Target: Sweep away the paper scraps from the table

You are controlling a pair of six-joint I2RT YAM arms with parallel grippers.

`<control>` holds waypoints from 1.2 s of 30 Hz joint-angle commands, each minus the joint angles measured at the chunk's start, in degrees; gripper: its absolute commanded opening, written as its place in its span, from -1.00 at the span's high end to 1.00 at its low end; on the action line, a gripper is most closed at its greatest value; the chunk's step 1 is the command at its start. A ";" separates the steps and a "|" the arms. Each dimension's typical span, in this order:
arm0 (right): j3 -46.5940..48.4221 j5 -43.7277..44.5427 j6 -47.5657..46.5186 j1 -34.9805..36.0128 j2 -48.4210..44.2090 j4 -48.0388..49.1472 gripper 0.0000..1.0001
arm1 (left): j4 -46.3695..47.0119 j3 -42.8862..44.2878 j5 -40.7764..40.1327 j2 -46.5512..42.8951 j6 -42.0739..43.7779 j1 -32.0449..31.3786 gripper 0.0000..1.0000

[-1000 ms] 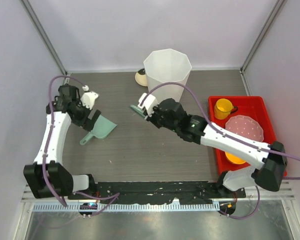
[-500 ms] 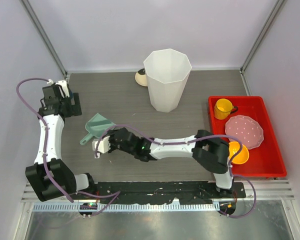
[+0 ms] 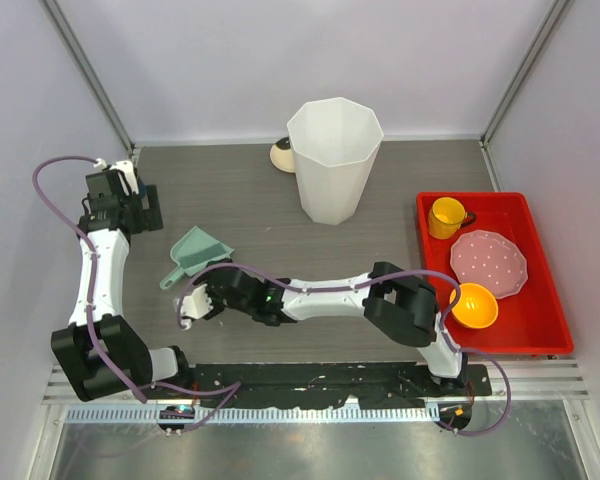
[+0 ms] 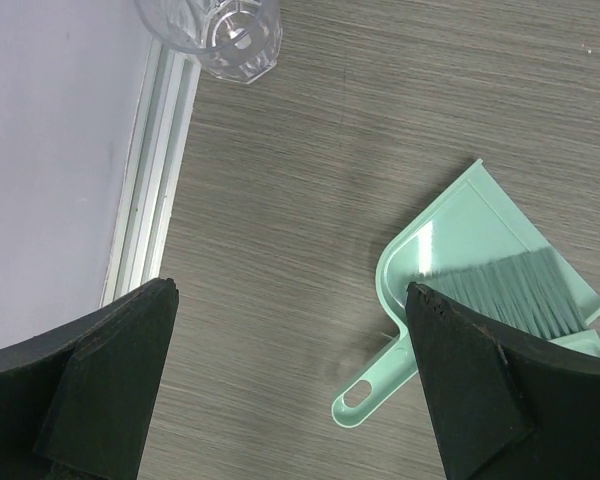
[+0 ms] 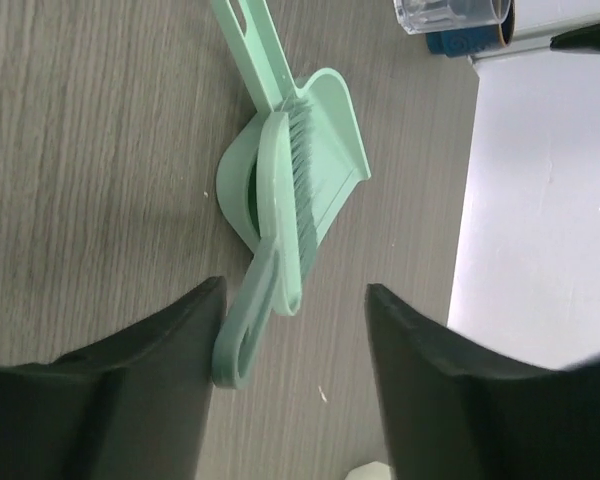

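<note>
No paper scraps show on the table in the top view; only a tiny white fleck lies on the wood. A mint-green dustpan rests at the left with a matching brush lying in it. My right gripper reaches across to the dustpan's near side. It is open over the brush handle and grips nothing. My left gripper hangs by the left wall, open, with the dustpan below and to its right.
A tall white faceted bin stands at the back centre with a small round object behind it. A red tray at the right holds a yellow cup, a pink plate and an orange bowl. A clear glass sits by the left rail.
My right arm swung from beside the bin to the near left, laid the brush in the dustpan and opened. My left gripper drew back from the dustpan toward the left wall.
</note>
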 commanded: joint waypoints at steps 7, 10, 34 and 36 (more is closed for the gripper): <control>6.64 -4.48 5.02 1.33 -3.27 -13.91 -0.67 | 2.76 -0.40 1.26 -0.59 1.08 0.09 -0.99; 7.52 -6.68 7.13 1.59 -4.76 -17.00 -0.69 | 2.85 -0.57 1.53 -0.68 1.26 0.01 -0.99; -29.00 -9.80 61.17 -26.95 -46.40 -12.96 -0.68 | 8.55 -7.60 18.58 -3.40 3.10 -2.62 -0.99; -32.63 -1.55 64.42 -29.34 -52.91 -12.88 -0.68 | 10.13 -8.65 16.31 -3.14 3.63 -5.52 -0.99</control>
